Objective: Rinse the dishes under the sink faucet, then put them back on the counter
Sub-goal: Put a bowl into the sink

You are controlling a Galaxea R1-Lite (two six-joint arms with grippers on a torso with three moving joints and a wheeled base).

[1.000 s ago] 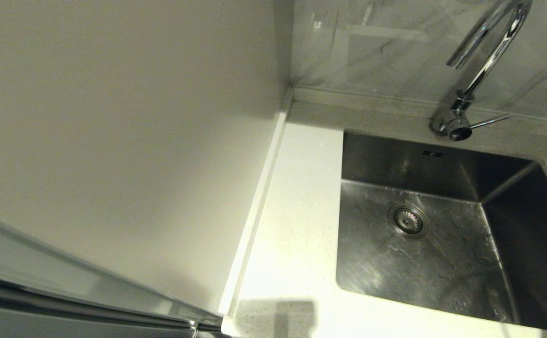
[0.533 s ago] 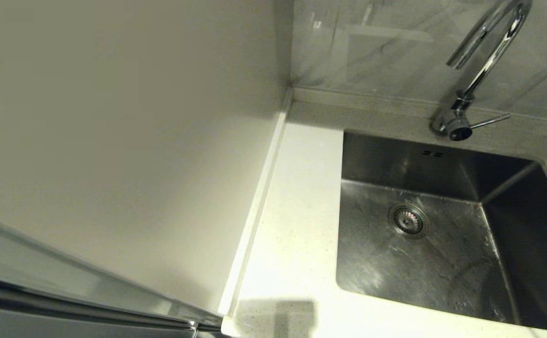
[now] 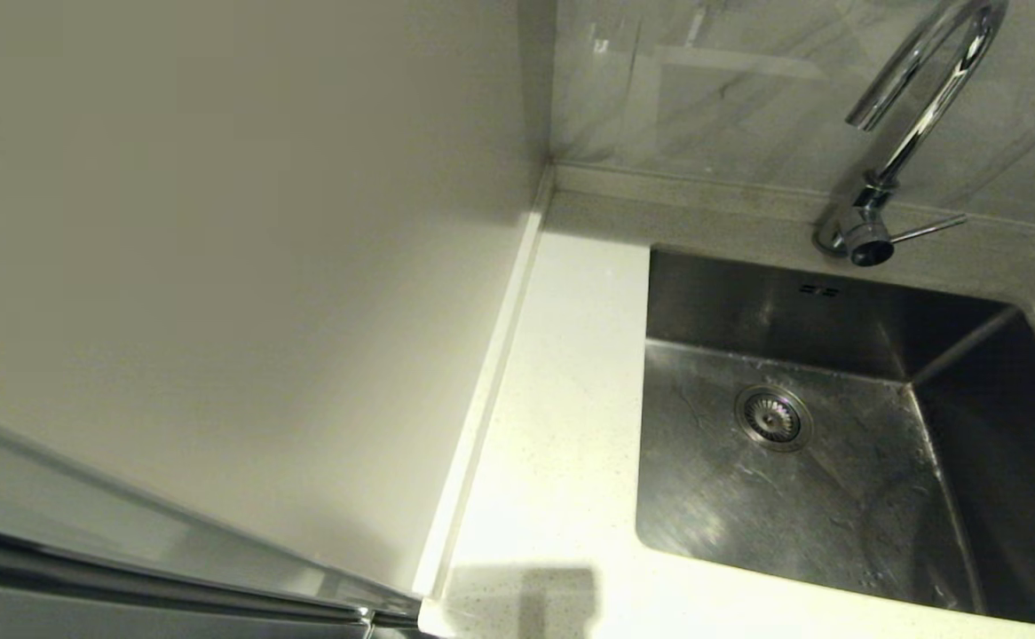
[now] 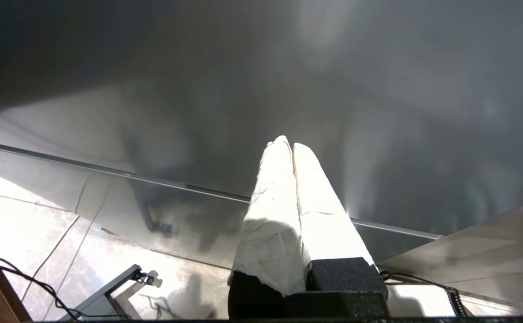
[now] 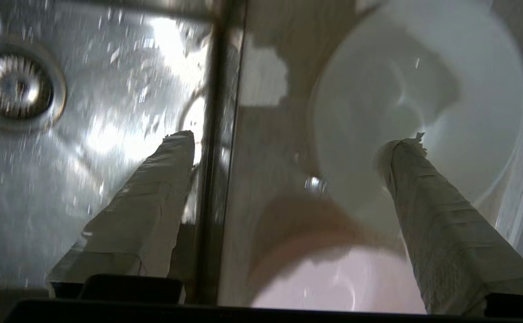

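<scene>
The head view shows the sink (image 3: 837, 426), a brushed steel basin with its round drain strainer (image 3: 773, 417) on the floor and two small overflow slots (image 3: 819, 290) on the back wall. No dish lies in the part of the basin seen from there. The sink faucet (image 3: 904, 133), a chrome gooseneck, stands behind the basin, its spout curving over it and its thin side lever (image 3: 926, 230) pointing toward the robot's right. The speckled off-white counter (image 3: 562, 399) runs along the basin's left side, bordered by a plain cream wall panel (image 3: 216, 266). Neither arm appears in the head view. In the right wrist view the right gripper (image 5: 293, 166) hangs over the sink's edge (image 5: 214, 148), its two taped fingers spread wide apart and holding nothing; one finger lies over the wet basin floor near the drain strainer (image 5: 15, 85), the other over the counter side. There a pale grey-white dish (image 5: 423, 94) sits beneath the far finger, and a pale pink dish (image 5: 333, 278) lies just beside it, nearer the wrist; whether the two touch cannot be told. A third dish is not clearly made out. In the left wrist view the left gripper (image 4: 288, 146) is parked away from the sink, its taped fingers pressed together with nothing between them, facing a glossy dark panel (image 4: 261, 89) above a tiled floor (image 4: 32, 224).
</scene>
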